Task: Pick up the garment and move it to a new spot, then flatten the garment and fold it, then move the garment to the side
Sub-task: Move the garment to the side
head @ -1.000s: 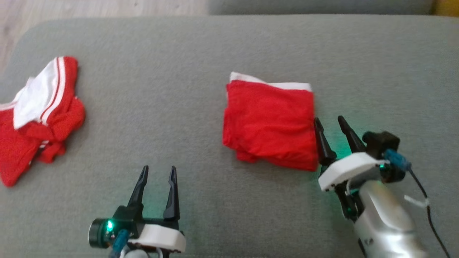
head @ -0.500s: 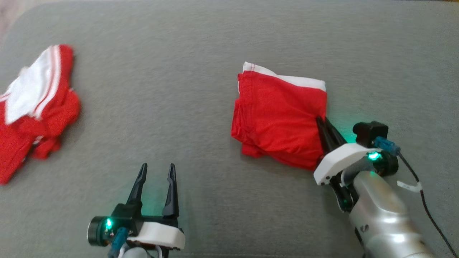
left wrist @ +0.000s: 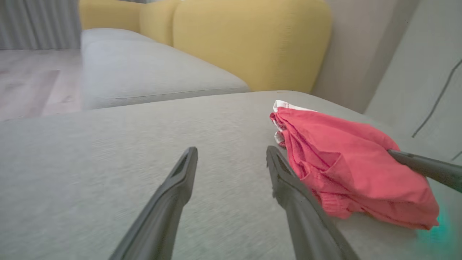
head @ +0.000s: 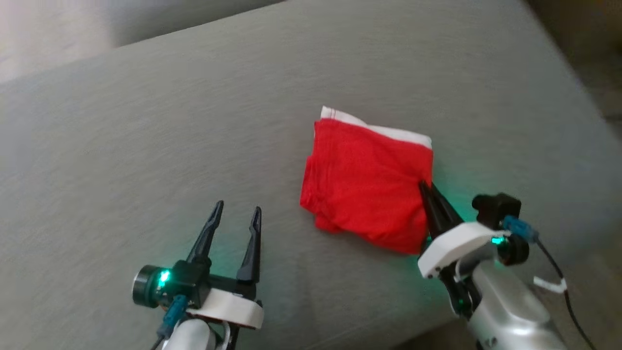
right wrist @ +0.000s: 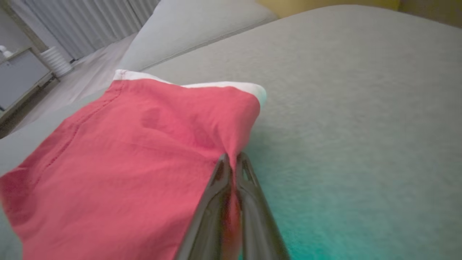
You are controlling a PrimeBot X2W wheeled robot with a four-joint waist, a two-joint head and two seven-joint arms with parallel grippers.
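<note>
Left gripper (head: 238,206): nearest the robot, low over the grey cushion (head: 146,121), fingers spread, nothing between them. In the left wrist view (left wrist: 231,150) its right finger passes just in front of the garment's near-left corner; contact cannot be told.

Right gripper (head: 424,185): fingers pressed together on the garment's right edge. The right wrist view (right wrist: 234,156) shows red cloth pinched between the tips and drawn up into a small peak.

Garment (head: 364,189): folded to a rough square, red side up, lying right of the cushion's centre. Its near-left corner shows stacked, slightly uneven layers (left wrist: 346,162). The far edge has a white band with a line of red stitching (right wrist: 126,155).

Room to move: bare cushion to the left of the garment and beyond it. On the right, a narrower strip lies between the garment and the cushion's right edge. The cushion's near edge runs diagonally under the right wrist at the lower right of the head view, close to the garment's near-right corner.

Beyond: a second grey cushion (left wrist: 144,68), a yellow backrest (left wrist: 252,43), pale wood floor (left wrist: 29,79), and a grey curtain (right wrist: 90,21).
</note>
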